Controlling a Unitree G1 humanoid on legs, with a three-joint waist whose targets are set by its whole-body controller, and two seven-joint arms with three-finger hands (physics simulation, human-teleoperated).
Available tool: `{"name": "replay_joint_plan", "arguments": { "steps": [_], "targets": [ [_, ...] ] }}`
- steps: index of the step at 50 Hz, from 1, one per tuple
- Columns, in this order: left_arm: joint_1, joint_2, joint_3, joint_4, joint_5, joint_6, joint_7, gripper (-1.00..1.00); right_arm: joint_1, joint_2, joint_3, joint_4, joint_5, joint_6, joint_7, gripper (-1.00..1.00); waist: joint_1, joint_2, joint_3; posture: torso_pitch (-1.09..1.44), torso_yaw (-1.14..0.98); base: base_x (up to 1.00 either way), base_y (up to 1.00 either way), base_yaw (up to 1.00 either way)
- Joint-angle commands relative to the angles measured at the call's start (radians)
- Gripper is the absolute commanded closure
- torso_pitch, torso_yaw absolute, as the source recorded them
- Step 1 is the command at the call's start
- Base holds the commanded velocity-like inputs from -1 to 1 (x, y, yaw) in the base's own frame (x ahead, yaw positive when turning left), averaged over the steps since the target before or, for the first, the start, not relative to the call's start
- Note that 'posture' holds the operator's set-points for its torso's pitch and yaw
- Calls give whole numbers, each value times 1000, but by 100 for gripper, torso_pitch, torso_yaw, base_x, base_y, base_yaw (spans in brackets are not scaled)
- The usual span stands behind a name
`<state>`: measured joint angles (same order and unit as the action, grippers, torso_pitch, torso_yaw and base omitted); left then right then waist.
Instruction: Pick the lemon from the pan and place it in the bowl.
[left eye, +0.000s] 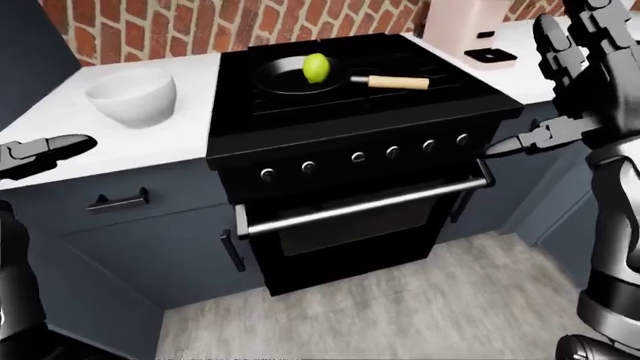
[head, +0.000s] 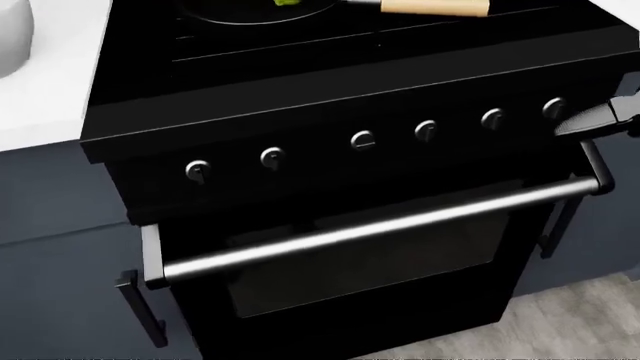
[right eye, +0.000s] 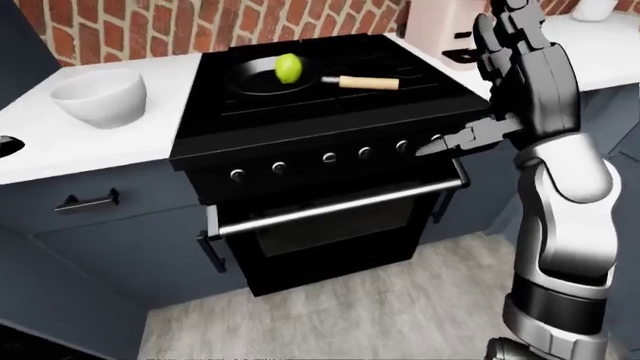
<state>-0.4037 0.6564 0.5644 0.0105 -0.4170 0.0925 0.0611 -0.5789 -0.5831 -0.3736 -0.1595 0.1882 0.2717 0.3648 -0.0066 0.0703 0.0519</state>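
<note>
Two hands only partly visible. Left hand (left eye: 45, 152) cut off at left edge of left-eye view, over white counter (left eye: 150, 139); one dark fingertip shown, finger spread not determinable, nothing seen in grip. Right hand (right eye: 525, 71) raised upright at right of right-eye view, beside stove (right eye: 320, 127); fingers (right eye: 505, 34) extended upward and spread, thumb pointing left toward knob row (right eye: 330, 157), holding nothing.

Head view mostly filled by black stove face and oven door handle (head: 380, 225); pan, lemon and bowl clipped at top edge there, only slivers showing.

Lemon (left eye: 316, 67) seated in black pan (left eye: 290, 79) on stove top, upper centre of left-eye view; appears slightly taller than wide, long axis roughly up-down in view, exact tilt hard to judge. Pan handle (left eye: 398, 82), wooden, pointing right in view, toward right hand's side.

Bowl (left eye: 131, 97), white, upright on counter left of stove, well apart from pan; visible interior holding nothing. Pale appliance (left eye: 465, 22) at top right, cropped by frame. Brick wall (left eye: 200, 26) across top of view.
</note>
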Motion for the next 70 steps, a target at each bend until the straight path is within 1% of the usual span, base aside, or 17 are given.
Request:
{"name": "replay_joint_plan", "arguments": {
  "steps": [1, 10, 14, 15, 20, 24, 26, 33, 37, 38, 45, 48, 50, 51, 53, 63, 70],
  "targets": [
    [-18, 16, 7, -25, -1, -18, 1, -100, -24, -21, -11, -19, 1, -14, 0, -100, 0, 0, -18, 0, 0, 11, 12, 0],
    [-15, 15, 8, -28, -1, -19, 1, -100, -22, -18, -10, -15, -7, -24, 5, -100, 8, -62, -12, 0, 0, 14, 11, 0],
    [-14, 15, 9, -31, -1, -17, 2, -100, -23, -17, -10, -21, -5, -18, 7, -100, 13, -154, -31, 0, 0, 17, 10, 0],
    [-14, 16, 9, -31, -2, -16, 2, -100, -23, -17, -11, -21, -5, -17, 7, -100, 3, -101, -21, 0, 0, 20, 11, 0],
    [-13, 16, 11, -32, -2, -16, 1, -100, -21, -16, -11, -25, -5, -16, 8, -100, 4, -96, -23, 0, 0, 19, 10, 0],
    [-17, 18, 10, -32, -3, -13, 3, -100, -30, -20, -11, -22, -3, -11, 7, -100, -5, -37, -10, 0, 0, 19, 10, 0],
    [-21, 20, 10, -31, -5, -11, 5, -100, -32, -22, -11, -21, -3, -9, 6, -100, -10, 26, -30, 0, 0, 19, 12, 0],
    [-24, 24, 10, -30, -9, -10, 7, -100, -43, -25, -9, -15, 2, 2, 5, -100, 7, -45, -11, 0, 0, 18, 22, 0],
    [-22, 25, 12, -30, -11, -11, 7, -100, -38, -25, -11, -22, 4, 5, 3, -100, 12, -135, -23, 0, 0, 16, 28, 0],
    [-22, 25, 12, -31, -11, -10, 8, -100, -38, -26, -11, -21, 5, 5, 3, -100, 0, -96, -16, 0, 0, 16, 28, 0],
    [-18, 24, 13, -34, -11, -9, 8, -100, -38, -25, -10, -20, 5, 4, 4, -100, -4, -82, -20, 0, 0, 16, 28, 0],
    [-18, 25, 14, -34, -12, -9, 7, -100, -36, -24, -10, -20, 5, 6, 1, -100, -11, -29, -16, 0, 0, 16, 29, 0],
    [-18, 26, 16, -34, -14, -8, 7, -100, -36, -23, -10, -19, 6, 6, 0, -100, -10, 48, -42, 0, 0, 13, 30, 0],
    [-18, 27, 16, -34, -14, -7, 8, -100, -35, -23, -10, -20, 6, 7, 0, -100, -2, 7, -33, 0, 0, 13, 30, 0],
    [-18, 28, 16, -34, -14, -6, 8, -100, -37, -24, -10, -24, 7, 12, 0, -100, 2, 11, -22, 0, 0, 13, 31, 0],
    [-17, 28, 17, -37, -16, -5, 9, -100, -38, -24, -10, -25, 7, 14, -1, -100, 15, -114, -22, 0, 0, 13, 31, 0],
    [-20, 31, 18, -36, -17, -3, 10, -100, -43, -27, -9, -22, 7, 15, 0, -100, 0, -99, -33, 0, 0, 13, 31, 0]
  ]
}}
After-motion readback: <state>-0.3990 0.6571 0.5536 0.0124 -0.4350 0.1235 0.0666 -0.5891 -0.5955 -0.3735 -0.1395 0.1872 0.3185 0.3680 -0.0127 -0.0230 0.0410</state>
